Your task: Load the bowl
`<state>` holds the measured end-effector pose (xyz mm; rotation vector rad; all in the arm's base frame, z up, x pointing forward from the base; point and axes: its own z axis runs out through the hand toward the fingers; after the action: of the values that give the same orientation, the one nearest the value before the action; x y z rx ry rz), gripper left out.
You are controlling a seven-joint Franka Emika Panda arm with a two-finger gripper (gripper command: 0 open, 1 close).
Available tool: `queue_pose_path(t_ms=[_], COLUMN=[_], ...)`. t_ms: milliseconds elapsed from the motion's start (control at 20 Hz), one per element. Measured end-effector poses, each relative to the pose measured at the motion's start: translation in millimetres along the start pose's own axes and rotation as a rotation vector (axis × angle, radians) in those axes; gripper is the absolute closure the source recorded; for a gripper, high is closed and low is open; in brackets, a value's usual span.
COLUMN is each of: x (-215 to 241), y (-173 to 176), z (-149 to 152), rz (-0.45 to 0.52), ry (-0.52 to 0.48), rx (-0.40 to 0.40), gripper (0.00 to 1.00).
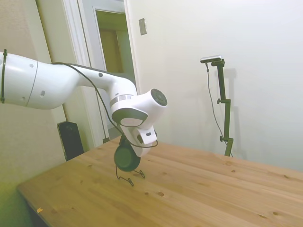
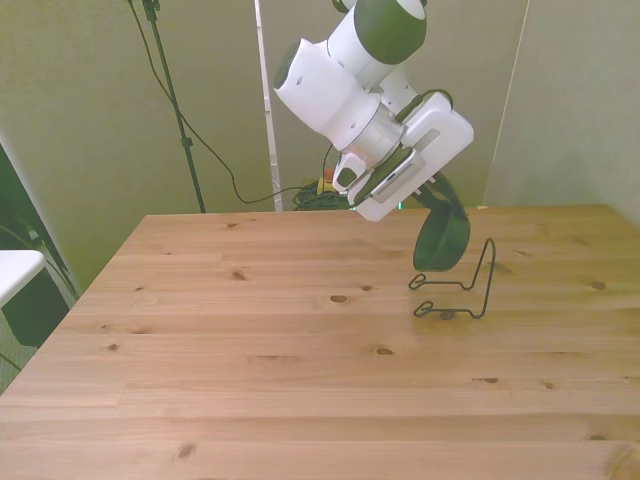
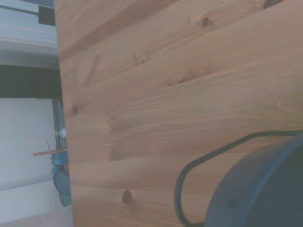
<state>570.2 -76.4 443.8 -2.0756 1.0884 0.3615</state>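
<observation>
The wire rack (image 2: pixel 455 285) stands on the bench (image 2: pixel 250 350). On edge just above it, between its upright wire and the arm, hangs the bowl (image 2: pixel 441 238), carried by the pincer (image 2: pixel 432 198), whose opening I cannot tell. Loading looks nearly done; lowering and release remain.

Pale plain walls (image 1: pixel 236 28) surround a wooden desk (image 1: pixel 199 198) — a white-framed doorway (image 1: pixel 102 42) stands behind its far corner, evenly lit.
</observation>
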Motion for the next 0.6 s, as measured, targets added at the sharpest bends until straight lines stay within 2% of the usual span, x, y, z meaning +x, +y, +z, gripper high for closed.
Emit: queue_pose_path(t_ms=[400,600], x=[-8.9,-6.4], y=[-19.7,-15.4], z=[29.6,44.5], rz=[-0.056,-0.049], ry=[0.002,0.008], rx=[-0.023,-0.039], gripper=[1.00,1.00])
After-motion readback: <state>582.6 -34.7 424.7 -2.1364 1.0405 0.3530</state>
